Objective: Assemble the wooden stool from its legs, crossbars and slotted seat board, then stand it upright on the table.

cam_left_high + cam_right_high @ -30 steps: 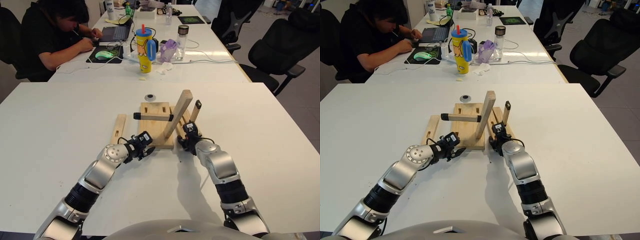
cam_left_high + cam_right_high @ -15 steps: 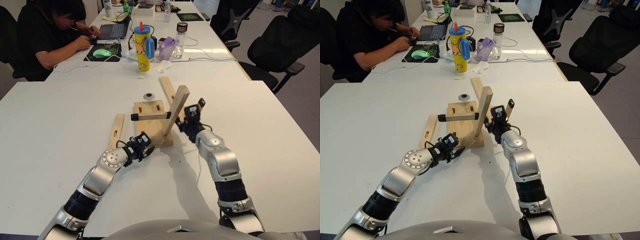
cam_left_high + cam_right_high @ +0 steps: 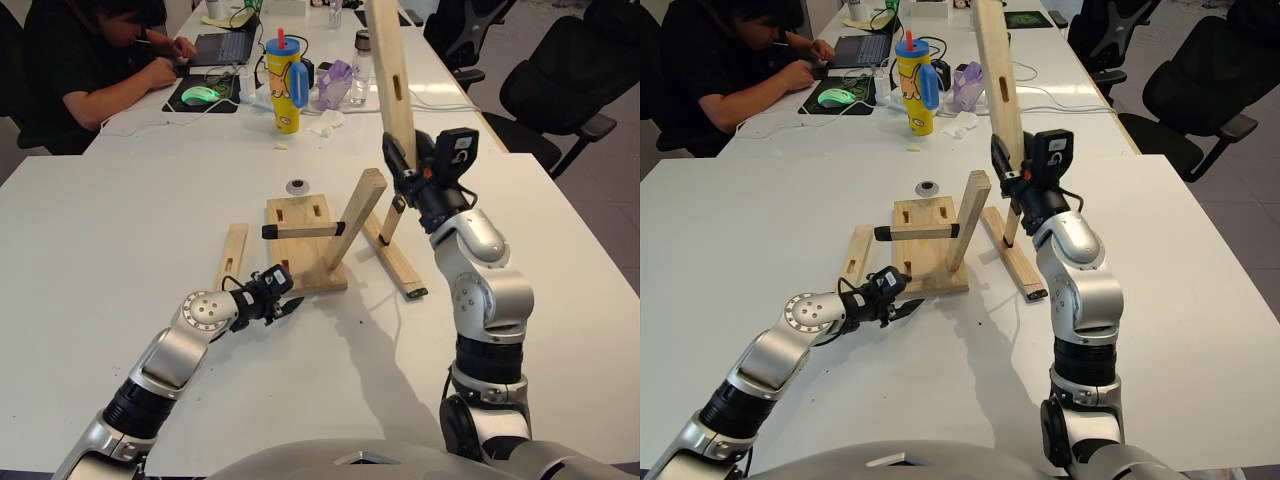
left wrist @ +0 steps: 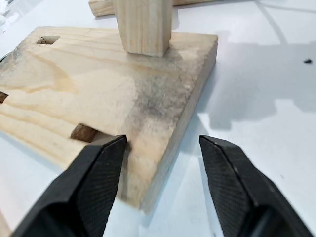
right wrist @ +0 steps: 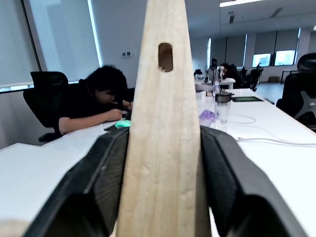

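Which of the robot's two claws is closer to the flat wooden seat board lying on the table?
Left. The left gripper sits at the near corner of the seat board, fingers open around it. The right gripper is up above the table, right of the board, holding a leg upright.

- Small round dark disc (image 3: 297, 186): on the white table (image 3: 90, 250), beyond the left gripper (image 3: 283, 302) and left of the right gripper (image 3: 402, 160).
- Yellow cup (image 3: 283, 95) (red straw, blue handle): on the farther table, beyond and left of the right gripper.
- Green mouse (image 3: 203, 94): on a dark pad, farther left.
- Black office chairs (image 3: 560, 85): right of the right gripper.
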